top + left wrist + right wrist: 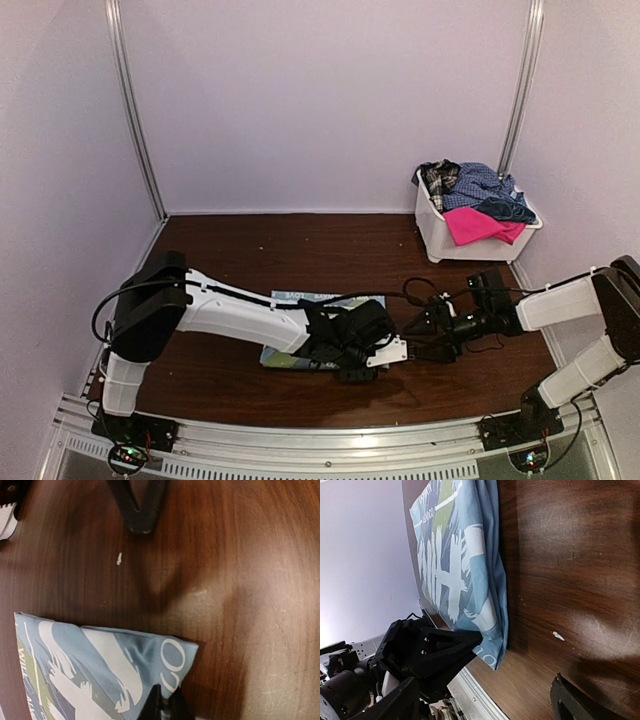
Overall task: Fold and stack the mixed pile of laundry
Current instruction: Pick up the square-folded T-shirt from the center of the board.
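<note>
The folded light blue T-shirt (100, 665) lies flat on the table (300, 250), near the front edge and well apart from the basket (440, 240) at the back right. The left gripper (164, 702) is clenched on the T-shirt's corner, with its 2 fingers pressed close together over the cloth edge by the white print. The right gripper (420, 338) hangs low just beside that corner, released, with its 2 fingers spread wide over bare wood and nothing between them. The rest of the pile (475, 195) sits heaped in the basket: a plaid piece (437, 180) at the left, a check shirt (475, 185) in the middle, a navy piece (505, 210) at the right, and a pink piece (478, 226) draped over the near rim.
</note>
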